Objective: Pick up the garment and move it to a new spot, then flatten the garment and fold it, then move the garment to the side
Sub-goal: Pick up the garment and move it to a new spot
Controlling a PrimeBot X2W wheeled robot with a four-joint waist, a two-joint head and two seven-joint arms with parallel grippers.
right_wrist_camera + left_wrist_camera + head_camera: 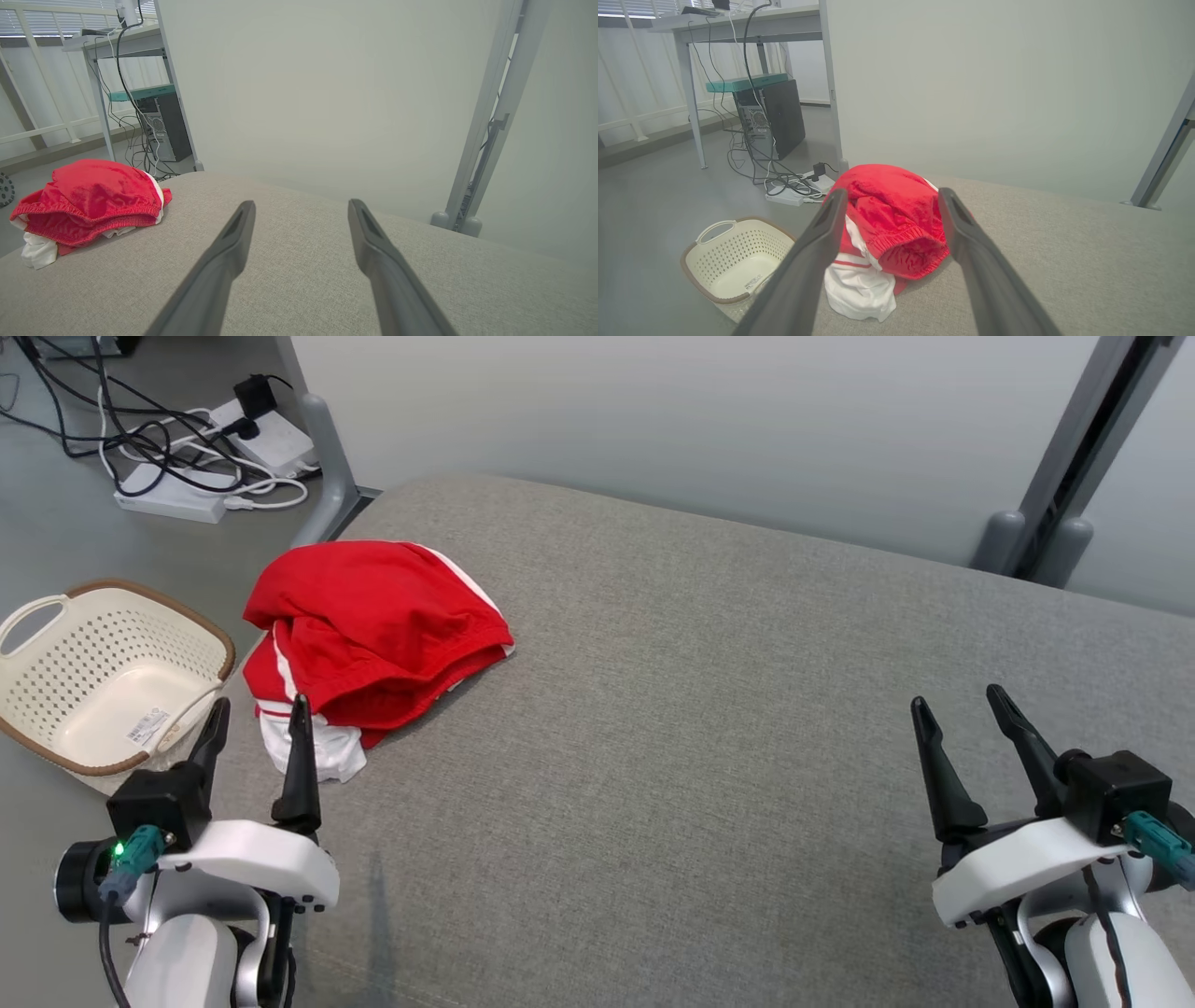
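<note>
The garment point(369, 635) is a crumpled red piece with white trim, bunched at the left edge of the grey cushioned surface point(709, 709). It also lies ahead in the left wrist view as the garment point(887, 219), and at the far left in the right wrist view as the garment point(93, 200). My left gripper point(260, 714) stands open just in front of its white corner, not touching it, nothing between the fingers point(817, 252). My right gripper point(962, 700) is open over bare cushion at the lower right, far from the cloth, its fingers point(233, 242) empty.
A cream perforated basket point(56, 625) with a brown rim sits on the floor left of the cushion. Power strips and tangled cables point(187, 448) lie on the floor behind it. A grey panel wall point(700, 420) and a metal post point(1074, 467) bound the far side.
</note>
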